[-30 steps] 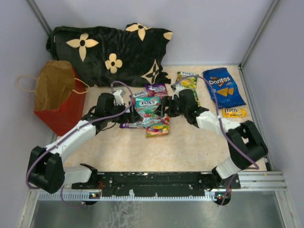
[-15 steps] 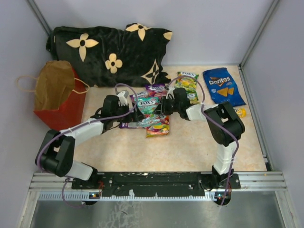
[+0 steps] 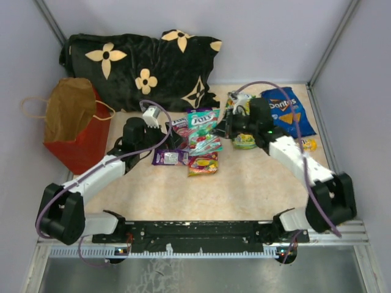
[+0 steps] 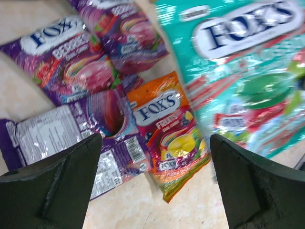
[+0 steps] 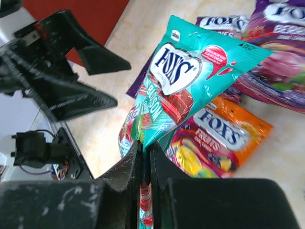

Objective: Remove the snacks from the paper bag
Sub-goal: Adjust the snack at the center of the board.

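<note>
Since a second ago my right arm has swung out to the right. Its right gripper (image 5: 144,155) has gone from spread to pinched on one edge of the teal pouch (image 5: 190,67). That pouch is now lifted and tilted above the pile at the middle of the table (image 3: 244,189).

The red paper bag (image 3: 82,143) stands at the far left, just beside the black flowered pillow (image 3: 140,61). Its mouth is open and shows a brown inside. I cannot tell whether anything lies in it. Every snack I can see is outside it.

My left arm reaches from its base on a slant toward the middle. The left gripper (image 4: 155,143) has its fingers spread wide and hangs over the pouches, gripping none. My right arm rises from the near right corner and stretches up and left, crossing part of the Doritos bag (image 3: 296,119).

Counted:
- One teal pouch, in my right fingers.
- Three purple pouches (image 4: 62,55), two face up and one printed back up.
- One orange pouch (image 4: 169,136), lying beside the back-up purple one.
- A green pouch (image 3: 244,142), partly under my right wrist; I cannot tell if there is more than one.
- One blue Doritos bag at the far right.
- One yellow M&M's packet (image 3: 309,144), just below it.
- One bag and one pillow.
</note>
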{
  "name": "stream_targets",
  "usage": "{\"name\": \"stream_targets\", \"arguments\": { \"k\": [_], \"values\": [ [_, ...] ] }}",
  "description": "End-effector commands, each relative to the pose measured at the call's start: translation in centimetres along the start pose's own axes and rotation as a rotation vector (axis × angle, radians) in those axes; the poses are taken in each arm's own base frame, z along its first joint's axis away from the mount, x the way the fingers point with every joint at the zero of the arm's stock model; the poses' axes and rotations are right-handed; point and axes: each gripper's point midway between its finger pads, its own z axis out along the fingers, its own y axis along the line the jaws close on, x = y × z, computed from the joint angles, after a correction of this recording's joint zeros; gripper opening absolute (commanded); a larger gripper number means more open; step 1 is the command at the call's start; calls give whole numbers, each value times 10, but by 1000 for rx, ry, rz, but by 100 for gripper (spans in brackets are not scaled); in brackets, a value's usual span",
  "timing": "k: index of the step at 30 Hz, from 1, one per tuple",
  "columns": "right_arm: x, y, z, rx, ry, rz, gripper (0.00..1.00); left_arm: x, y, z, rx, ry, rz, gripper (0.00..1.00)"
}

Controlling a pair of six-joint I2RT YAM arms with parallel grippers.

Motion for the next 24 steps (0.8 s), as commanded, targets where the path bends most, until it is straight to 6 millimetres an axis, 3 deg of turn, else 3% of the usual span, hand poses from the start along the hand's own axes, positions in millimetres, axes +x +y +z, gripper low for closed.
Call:
{"name": "stream_targets", "arguments": {
  "k": [1, 6, 11, 13, 15, 17, 18, 21, 24],
  "values": [
    [13, 21, -74, 101, 83, -30, 6, -35, -34, -8, 138, -104, 46, 100],
    [75, 6, -122, 305, 164, 93, 11, -20, -50, 3, 251, -49, 66, 100],
    [122, -13, -145, 419, 182, 188, 16, 32, -62, 36, 195, 83, 211, 99],
    [130, -21, -148, 460, 198, 204, 23, 62, -80, 49, 170, 168, 293, 99],
    [122, -28, -150, 510, 190, 198, 67, 82, -92, 57, 159, 230, 325, 98],
    [104, -37, -159, 614, 171, 180, 92, 95, -95, 61, 123, 267, 325, 97],
    [91, -39, -162, 645, 150, 159, 98, 99, -95, 62, 104, 278, 309, 97],
    [47, -45, -174, 750, 58, 91, 99, 104, -103, 59, 122, 303, 241, 97],
    [18, -47, -179, 800, -6, 48, 99, 105, -122, 52, 169, 344, 155, 92]
  ]
}}
